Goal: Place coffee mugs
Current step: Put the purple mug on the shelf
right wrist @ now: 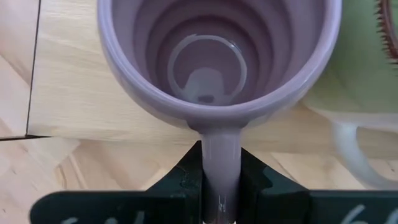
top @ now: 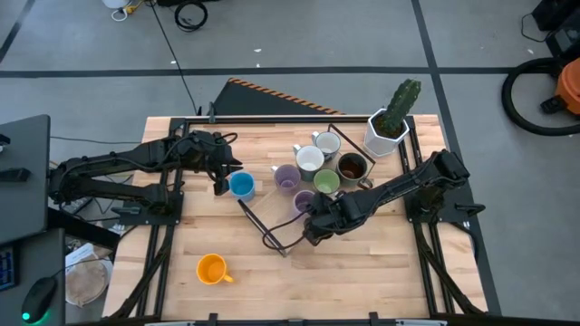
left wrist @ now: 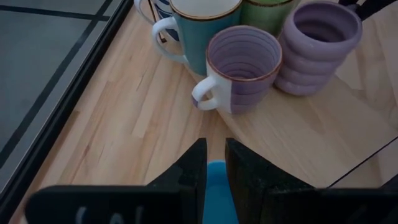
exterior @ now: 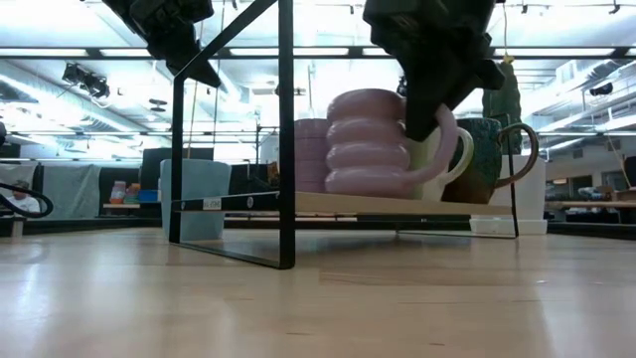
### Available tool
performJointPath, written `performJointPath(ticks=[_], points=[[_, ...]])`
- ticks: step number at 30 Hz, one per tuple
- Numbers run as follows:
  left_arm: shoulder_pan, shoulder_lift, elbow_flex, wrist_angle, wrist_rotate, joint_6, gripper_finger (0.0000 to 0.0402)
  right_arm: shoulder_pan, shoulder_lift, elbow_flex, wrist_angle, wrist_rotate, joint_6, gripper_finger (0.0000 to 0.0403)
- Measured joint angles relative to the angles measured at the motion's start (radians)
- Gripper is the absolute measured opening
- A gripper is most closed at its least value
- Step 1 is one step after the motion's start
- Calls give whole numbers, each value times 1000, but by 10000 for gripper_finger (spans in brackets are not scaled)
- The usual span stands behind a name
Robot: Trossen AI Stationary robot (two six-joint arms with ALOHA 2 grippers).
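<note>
A black-framed rack with a wooden board (top: 272,237) carries several mugs: two white (top: 310,159), a brown (top: 352,167), a green (top: 326,183), a lilac (top: 286,177) and a ribbed lilac mug (top: 304,201). My right gripper (top: 314,219) is shut on the ribbed one. The blue mug (top: 241,186) stands upright on the table by the rack's left corner. My left gripper (left wrist: 215,144) hovers above its left side, fingers a narrow gap apart with blue showing through. In the low view its fingertip (exterior: 211,78) is well above the blue mug (exterior: 194,199). The orange mug (top: 211,269) stands near the table's near edge. My right gripper pinches the ribbed lilac mug's handle (right wrist: 221,155) between its two fingers. The fingers slant down from the near right side of the table. The mug stands upright with its base on the rack's board (exterior: 397,204), its handle (exterior: 444,149) toward the gripper.
A white faceted pot with a cactus (top: 390,127) stands at the rack's far right corner. The rack's upright bars (exterior: 286,129) rise around the board. Bare table lies along the near edge, right of the orange mug.
</note>
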Motion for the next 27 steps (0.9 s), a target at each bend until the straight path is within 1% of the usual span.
performJointPath(ticks=[7,11,21,24,27], points=[[0,0,0,0,58,0,64,-2,0,1,-58,7,27,51],[0,0,0,0,61,-1,64,-2,0,1,-60,15,36,58],[0,0,0,-2,70,-1,64,0,-1,0,-61,22,-2,113],[0,0,0,-31,70,-2,64,1,-16,11,-65,19,-19,133],[-11,25,0,-78,70,-19,64,3,-41,19,-67,-6,-31,156]])
